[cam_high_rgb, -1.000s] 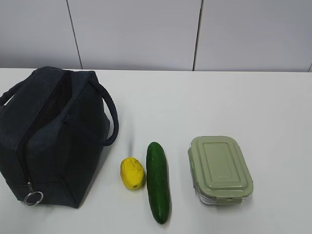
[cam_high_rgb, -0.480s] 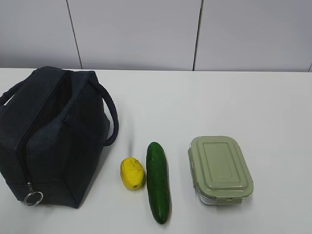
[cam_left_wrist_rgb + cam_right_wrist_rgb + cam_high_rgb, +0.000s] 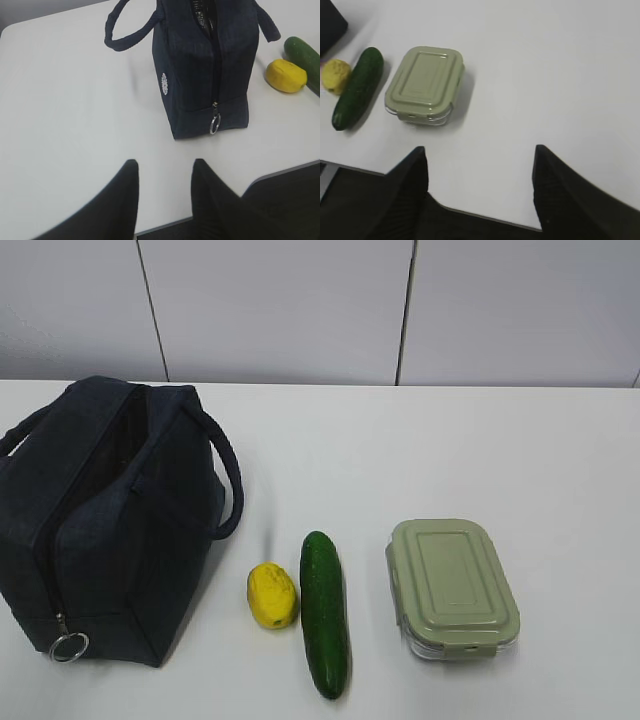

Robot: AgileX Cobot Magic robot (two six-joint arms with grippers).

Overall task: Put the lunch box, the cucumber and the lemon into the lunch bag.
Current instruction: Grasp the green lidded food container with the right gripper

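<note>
A white table (image 3: 450,450) runs back to a pale paneled wall (image 3: 280,310) with dark vertical seams. At the left stands the navy lunch bag (image 3: 100,530), its top gaping, ring pull (image 3: 68,647) hanging low. Right of it lie the lemon (image 3: 272,595), the cucumber (image 3: 325,612) touching it, then the green-lidded lunch box (image 3: 452,585) apart. The left gripper (image 3: 164,172) and the right gripper (image 3: 479,155) hover with fingers spread, empty, above the table's near edge.

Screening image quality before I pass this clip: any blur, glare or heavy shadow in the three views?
Exterior view: even light, sharp, soft shadows beside the lunch bag and cucumber. Left wrist view: left gripper fingers blurred, bag crisp. Right wrist view: softer overall, right gripper fingers dark and defocused, faint shadow right of the lunch box. No glare.
</note>
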